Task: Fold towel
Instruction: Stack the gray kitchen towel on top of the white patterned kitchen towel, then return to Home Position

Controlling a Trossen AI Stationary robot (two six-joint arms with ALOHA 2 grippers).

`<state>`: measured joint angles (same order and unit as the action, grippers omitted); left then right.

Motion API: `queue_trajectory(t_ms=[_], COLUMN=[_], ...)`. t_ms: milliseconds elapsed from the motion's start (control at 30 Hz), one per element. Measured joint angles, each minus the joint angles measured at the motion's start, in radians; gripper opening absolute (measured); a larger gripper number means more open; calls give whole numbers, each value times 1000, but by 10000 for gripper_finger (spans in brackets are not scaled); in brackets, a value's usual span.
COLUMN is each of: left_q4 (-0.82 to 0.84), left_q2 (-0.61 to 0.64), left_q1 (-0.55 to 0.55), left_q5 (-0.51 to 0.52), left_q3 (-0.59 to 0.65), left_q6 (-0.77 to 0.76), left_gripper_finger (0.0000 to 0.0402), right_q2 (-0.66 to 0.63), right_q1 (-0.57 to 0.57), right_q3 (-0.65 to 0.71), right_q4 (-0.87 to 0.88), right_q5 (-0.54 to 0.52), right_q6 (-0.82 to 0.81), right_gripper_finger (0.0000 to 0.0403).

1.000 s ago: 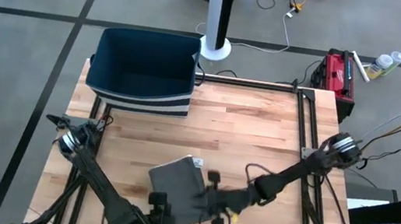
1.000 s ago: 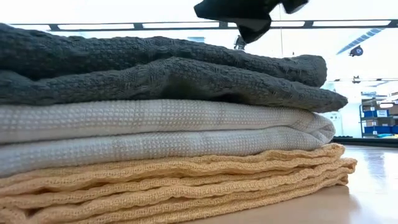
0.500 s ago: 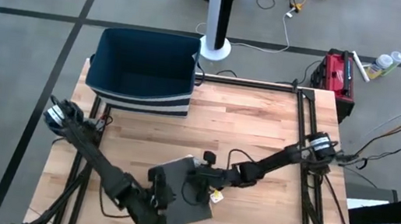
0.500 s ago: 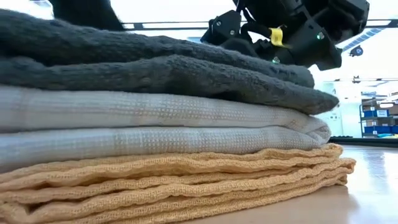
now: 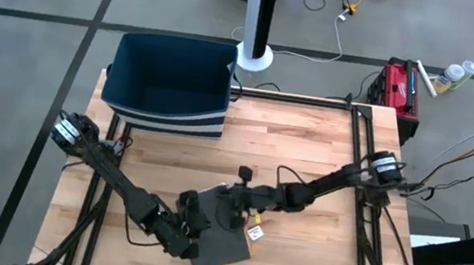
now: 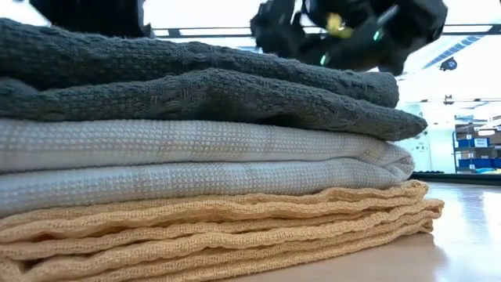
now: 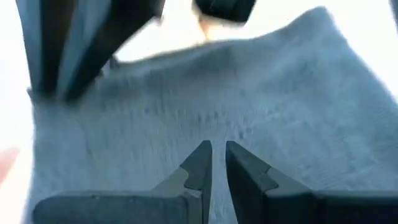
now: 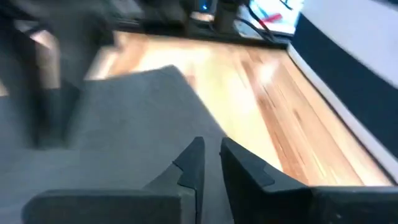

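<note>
The dark grey towel (image 5: pixel 219 228) lies folded on top of a pile, near the front edge of the tabletop (image 5: pixel 309 152) and well away from the blue bin (image 5: pixel 168 81). It looks soft and floppy — thick knit cloth, light, not slippery, and it will sag if lifted by one spot. A corner or a folded edge seems the best place to pinch it.

Under it sit a pale grey towel (image 6: pixel 196 160) and a yellow towel (image 6: pixel 219 227).

The left gripper (image 5: pixel 189 228) is over the towel's near side, the right gripper (image 5: pixel 231 208) over its far side. Both pairs of jaws are almost closed with a thin gap — nothing is held between them.

From above, the arms cover much of the towel. The low view cuts off the pile's left end.
</note>
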<state>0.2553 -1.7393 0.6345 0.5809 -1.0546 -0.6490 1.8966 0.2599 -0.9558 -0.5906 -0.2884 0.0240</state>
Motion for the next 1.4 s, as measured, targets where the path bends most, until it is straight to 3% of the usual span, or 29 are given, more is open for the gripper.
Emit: queue_trajectory(t_ms=[267, 400, 533, 767, 1033, 1200, 1400], left_q4=[47, 61, 86, 154, 130, 5, -131], left_q2=[110, 171, 244, 383, 482, 513, 558], left_q1=[-1, -3, -3, -1, -12, -105, -261], left_q5=[127, 204, 192, 184, 184, 190, -114], left_q3=[-37, -45, -51, -64, -63, -53, 47], left_q6=[72, 202, 231, 307, 423, 457, 493], left_gripper_finger=[45, 38, 37, 43, 48, 40, 38], right_q2=[95, 30, -151, -534, -924, -1111, -1285], right_q1=[-78, -82, -77, -77, -77, -77, -77], right_q3=[3, 7, 31, 55, 55, 69, 181], right_q4=[-25, -44, 6, 388, 712, 881, 899], right_q5=[6, 5, 7, -4, -9, -8, 3], right_q6=[-114, -78, 20, 117, 129, 39, 1], right_gripper_finger=[37, 36, 36, 36, 36, 36, 36])
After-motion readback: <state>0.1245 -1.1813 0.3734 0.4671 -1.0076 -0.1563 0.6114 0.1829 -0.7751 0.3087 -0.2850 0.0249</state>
